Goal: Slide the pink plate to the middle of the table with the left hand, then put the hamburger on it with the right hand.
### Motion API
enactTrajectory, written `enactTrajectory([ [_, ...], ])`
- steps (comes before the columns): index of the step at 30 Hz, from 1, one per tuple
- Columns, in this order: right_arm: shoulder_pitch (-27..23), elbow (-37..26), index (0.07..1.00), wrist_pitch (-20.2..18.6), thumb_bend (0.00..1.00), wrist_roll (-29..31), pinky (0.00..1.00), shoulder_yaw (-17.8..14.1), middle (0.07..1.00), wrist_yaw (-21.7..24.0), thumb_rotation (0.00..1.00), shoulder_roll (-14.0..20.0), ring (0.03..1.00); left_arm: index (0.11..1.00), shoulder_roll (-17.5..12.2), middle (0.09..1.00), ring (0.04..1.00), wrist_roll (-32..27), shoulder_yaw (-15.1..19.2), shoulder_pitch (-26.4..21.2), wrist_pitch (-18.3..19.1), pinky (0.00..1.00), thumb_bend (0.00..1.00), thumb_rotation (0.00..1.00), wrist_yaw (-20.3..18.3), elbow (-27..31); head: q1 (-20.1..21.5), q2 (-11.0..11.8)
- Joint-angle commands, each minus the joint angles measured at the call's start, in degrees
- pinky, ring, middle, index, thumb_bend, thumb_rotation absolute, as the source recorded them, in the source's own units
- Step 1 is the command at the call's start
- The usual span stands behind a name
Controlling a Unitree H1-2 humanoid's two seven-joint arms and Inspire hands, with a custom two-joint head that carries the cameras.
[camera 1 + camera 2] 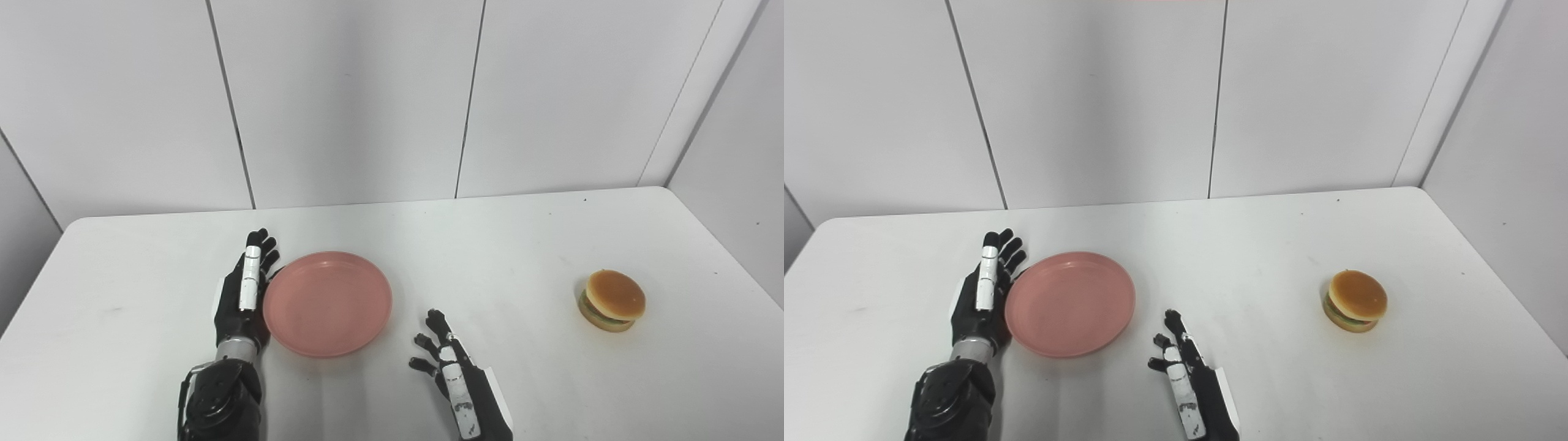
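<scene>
You are looking down at a white table set against pale wall panels, with a pink plate lying flat a little left of centre. Your left hand stands edge-on against the plate's left rim, fingers straight and together, gripping nothing. Your right hand hovers low near the front edge, just right of the plate and apart from it, fingers spread and empty, while the hamburger sits upright well away toward the table's right side.
</scene>
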State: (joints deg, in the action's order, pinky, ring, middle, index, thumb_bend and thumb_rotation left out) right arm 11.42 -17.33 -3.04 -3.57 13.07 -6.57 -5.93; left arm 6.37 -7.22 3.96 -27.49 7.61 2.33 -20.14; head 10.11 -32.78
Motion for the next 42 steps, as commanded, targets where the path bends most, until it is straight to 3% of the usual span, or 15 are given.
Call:
enactTrajectory([
  [1, 7.7, -1.4, 0.937, 2.0, 0.75, 0.0, 0.81, 0.3, 0.957, -0.1, 0.99, -0.8, 0.887, 0.873, 0.2, 0.926, 0.934, -0.2, 0.1, 0.0, 1.7, 0.82, 0.84, 0.84, 0.3, -1.9, 0.0, -0.1],
  [8, 7.4, 0.0, 0.998, 9.2, 0.73, -1.2, 0.82, -0.4, 0.958, -1.8, 1.00, -0.7, 0.887, 0.859, -0.5, 0.916, 0.926, -0.2, 0.6, -0.4, 0.8, 0.81, 0.82, 0.84, 0.2, -3.1, 0.9, 0.9],
  [15, 6.9, -4.4, 0.956, 10.9, 0.81, -1.0, 0.77, -2.7, 0.901, -2.9, 0.94, 0.1, 0.856, 0.867, -1.3, 0.918, 0.932, -0.9, 1.5, -0.5, -0.4, 0.81, 0.80, 0.82, -0.5, -3.9, 1.8, 1.2],
  [18, 5.7, -6.9, 0.935, 11.6, 0.80, -6.4, 0.80, -4.1, 0.881, -3.4, 0.99, 1.8, 0.855, 0.850, -1.6, 0.913, 0.929, -1.2, 1.8, -0.8, -0.8, 0.80, 0.82, 0.81, -0.7, -4.6, 2.0, 1.4],
  [22, 1.5, -7.8, 0.930, 14.8, 0.82, -14.9, 0.73, -9.7, 0.855, -5.7, 1.00, 4.2, 0.814, 0.836, -1.8, 0.906, 0.923, -1.4, 2.2, -1.4, -1.7, 0.79, 0.80, 0.81, -1.1, -5.9, 2.8, 2.1],
  [27, -4.0, -8.4, 0.921, 14.0, 0.82, -21.7, 0.72, -17.3, 0.880, -5.7, 1.00, 8.2, 0.806, 0.826, -1.5, 0.893, 0.917, -2.7, 3.2, -2.1, -1.5, 0.81, 0.79, 0.78, -1.3, -6.7, 3.6, 2.1],
  [29, -5.4, -8.0, 0.902, 14.5, 0.80, -24.2, 0.72, -18.9, 0.882, -5.9, 1.00, 10.0, 0.815, 0.821, -1.2, 0.889, 0.913, -3.1, 3.7, -2.4, -1.2, 0.81, 0.79, 0.77, -1.0, -6.7, 3.9, 2.2],
  [31, -7.3, -7.2, 0.872, 14.2, 0.77, -31.1, 0.74, -20.5, 0.878, -7.1, 1.00, 13.5, 0.835, 0.816, -1.0, 0.888, 0.914, -3.8, 3.9, -2.6, -1.3, 0.82, 0.79, 0.77, -1.0, -6.9, 4.0, 2.2],
  [34, -9.1, -6.5, 0.833, 12.3, 0.74, -38.6, 0.81, -21.9, 0.862, -7.3, 1.00, 17.2, 0.869, 0.828, -1.0, 0.891, 0.917, -3.8, 3.8, -2.7, -1.5, 0.84, 0.79, 0.78, -1.4, -7.2, 4.2, 2.5],
  [39, -11.7, -5.9, 0.788, 8.8, 0.77, -45.7, 0.74, -23.1, 0.850, -5.4, 1.00, 21.3, 0.860, 0.827, -0.9, 0.886, 0.909, -3.9, 3.6, -2.7, -1.3, 0.83, 0.80, 0.78, -1.2, -7.2, 4.1, 2.6],
  [42, -13.3, -4.8, 0.778, 6.8, 0.79, -49.5, 0.77, -23.2, 0.845, -4.5, 1.00, 23.1, 0.852, 0.823, -0.8, 0.874, 0.907, -4.1, 3.7, -2.8, -1.1, 0.83, 0.80, 0.77, -1.0, -7.2, 4.1, 2.6],
])
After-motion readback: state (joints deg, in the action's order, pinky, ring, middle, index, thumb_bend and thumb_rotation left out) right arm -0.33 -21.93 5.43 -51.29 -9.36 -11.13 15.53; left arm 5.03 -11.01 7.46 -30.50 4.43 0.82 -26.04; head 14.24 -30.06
